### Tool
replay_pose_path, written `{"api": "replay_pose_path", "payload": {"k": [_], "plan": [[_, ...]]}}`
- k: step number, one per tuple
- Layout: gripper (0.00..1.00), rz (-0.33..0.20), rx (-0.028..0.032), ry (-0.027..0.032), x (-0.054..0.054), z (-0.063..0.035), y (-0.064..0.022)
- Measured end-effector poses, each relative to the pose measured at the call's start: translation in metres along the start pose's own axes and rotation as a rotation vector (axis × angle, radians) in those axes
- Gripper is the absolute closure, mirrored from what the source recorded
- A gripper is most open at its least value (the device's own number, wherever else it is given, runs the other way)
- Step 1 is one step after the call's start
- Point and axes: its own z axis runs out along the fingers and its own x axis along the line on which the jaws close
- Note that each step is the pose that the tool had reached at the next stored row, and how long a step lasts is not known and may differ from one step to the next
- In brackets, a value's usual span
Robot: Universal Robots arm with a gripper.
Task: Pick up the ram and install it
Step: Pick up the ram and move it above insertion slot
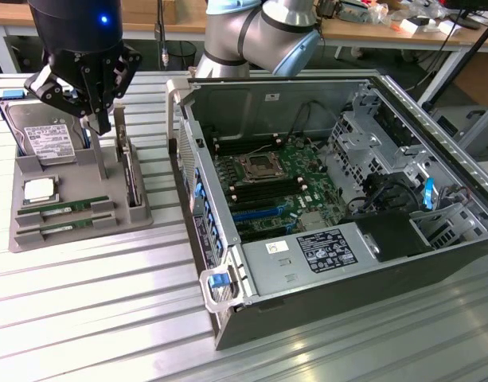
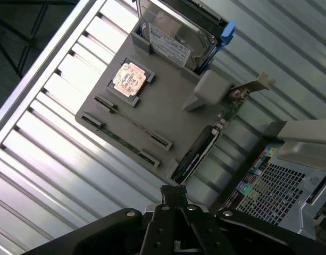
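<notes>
Exterior view: gripper (image 1: 99, 122) is hovering above parts tray (image 1: 76, 235), jaws closed on nothing; descending closed risks jabbing ram (image 1: 64, 208).

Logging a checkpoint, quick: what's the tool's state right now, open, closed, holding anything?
Tool: closed, holding nothing; both ram sticks lie in the grey tray.

Nothing can be read: the hard drive label (image 1: 52, 144) and the power supply sticker (image 1: 327, 251) carry print too small to make out
</notes>
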Motion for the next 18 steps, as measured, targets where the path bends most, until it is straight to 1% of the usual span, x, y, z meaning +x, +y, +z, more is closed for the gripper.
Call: {"api": "replay_pose_path", "payload": {"k": [11,14,18], "plan": [[0.89,-0.051,-0.0013,0.0023,0.0000,0.0001,0.0000],[0.89,-0.087,-0.0021,0.0039,0.0000,0.0002,0.0000],[0.89,-0.115,-0.0028,0.0051,0.0000,0.0002,0.0000]]}}
